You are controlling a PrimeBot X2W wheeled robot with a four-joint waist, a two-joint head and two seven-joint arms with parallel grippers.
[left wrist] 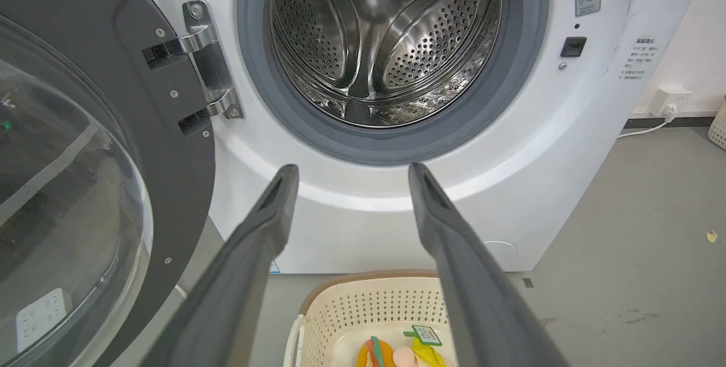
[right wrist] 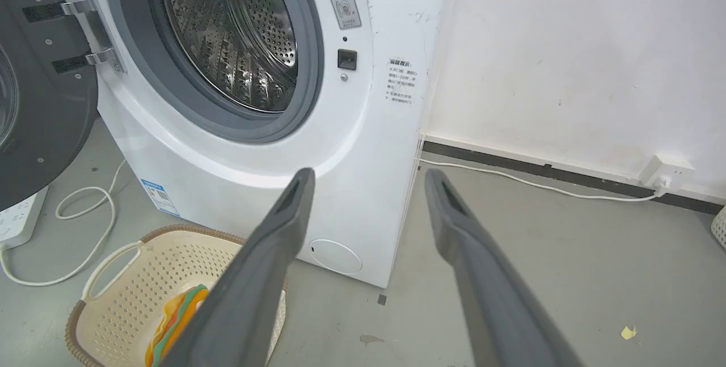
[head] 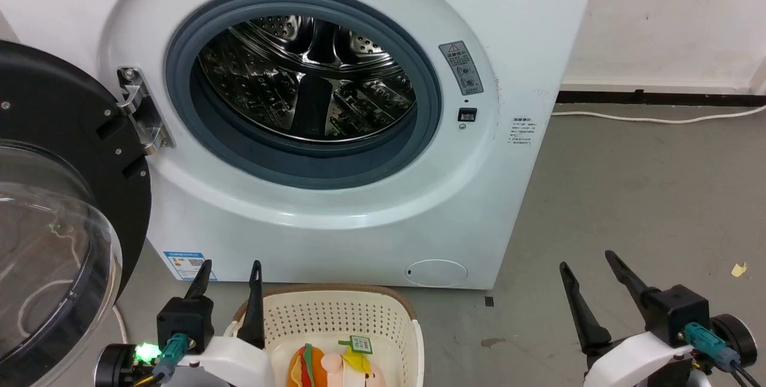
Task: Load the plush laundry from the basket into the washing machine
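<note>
1. Laundry meant two plush toys (head: 332, 366): an orange striped one, and a pink one with a yellow part and a green tag, lying inside the basket (head: 335, 315) on the floor (head: 628, 195) just before the washing machine (head: 526, 46).
2. My left gripper (head: 231, 264) hung by the basket's left end, fingers spread, holding nothing; my right gripper (head: 586, 259) was likewise spread and empty above bare floor, right of the machine.
3. My head view took in both grippers together; my left wrist view looked straight into the drum (left wrist: 385, 43).
4. My right wrist view added a white power strip (right wrist: 17, 219), a wall socket (right wrist: 666, 171) and the basket's loop handle (right wrist: 108, 257).
5. The basket was cream perforated plastic with rounded corners and a brown rim.
6. The drum was shiny steel dotted with holes, ringed by a grey rubber seal (head: 299, 165); the door (head: 54, 225) stood open at left, a black frame round domed clear glass, on a metal hinge (head: 140, 112).
</note>
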